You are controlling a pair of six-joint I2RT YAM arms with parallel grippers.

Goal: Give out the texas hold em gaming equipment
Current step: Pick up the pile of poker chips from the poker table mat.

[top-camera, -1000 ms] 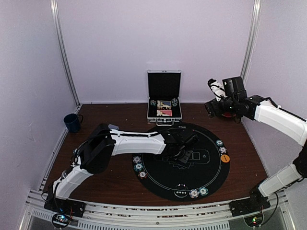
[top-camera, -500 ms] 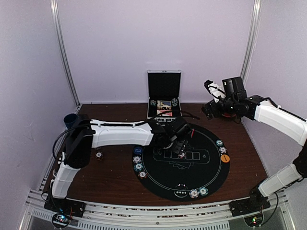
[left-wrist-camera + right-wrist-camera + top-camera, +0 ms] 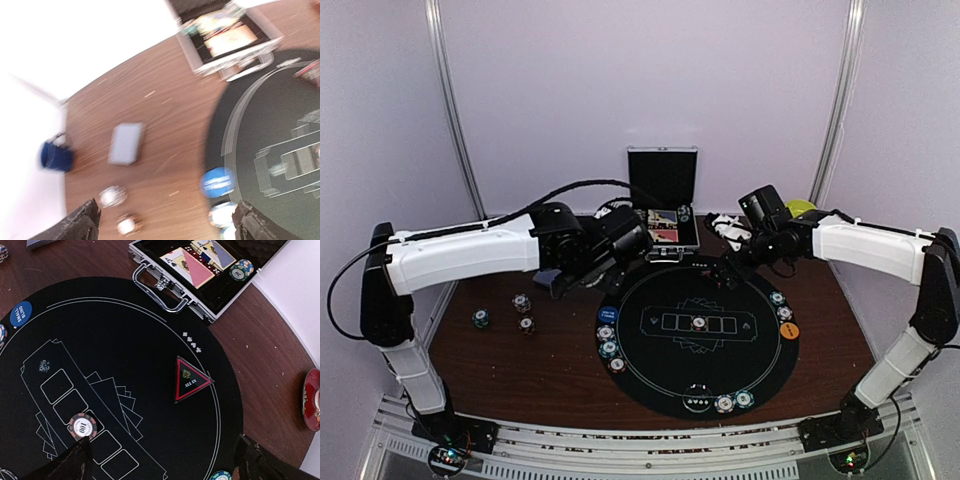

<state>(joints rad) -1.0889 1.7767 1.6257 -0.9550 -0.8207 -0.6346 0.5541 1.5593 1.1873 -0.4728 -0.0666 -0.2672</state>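
Observation:
The black round mat (image 3: 760, 365) carries a red chip (image 3: 698, 323) on its middle card outline, also seen in the right wrist view as the red chip (image 3: 82, 426). More striped chips (image 3: 609, 348) and a blue button (image 3: 608, 314) lie at its left rim, and an orange button (image 3: 790, 330) at its right. My left gripper (image 3: 620, 245) hangs open and empty above the table left of the mat; below the left gripper (image 3: 167, 230) lie a grey-blue card deck (image 3: 126, 143) and loose chips (image 3: 112, 196). My right gripper (image 3: 165, 462) is open over the mat's far side, holding nothing.
The silver case (image 3: 663, 243) stands open at the back with cards (image 3: 189, 264) and a teal chip (image 3: 241, 270) inside. A black-and-red "ALL IN" triangle (image 3: 190, 379) lies on the mat. A blue mug (image 3: 56, 156) stands far left. Three chips (image 3: 522, 302) sit on bare wood.
The left gripper opened, left the red chip on the mat's middle and swung up and left off the mat. The right arm came down from the back right to the mat's far edge.

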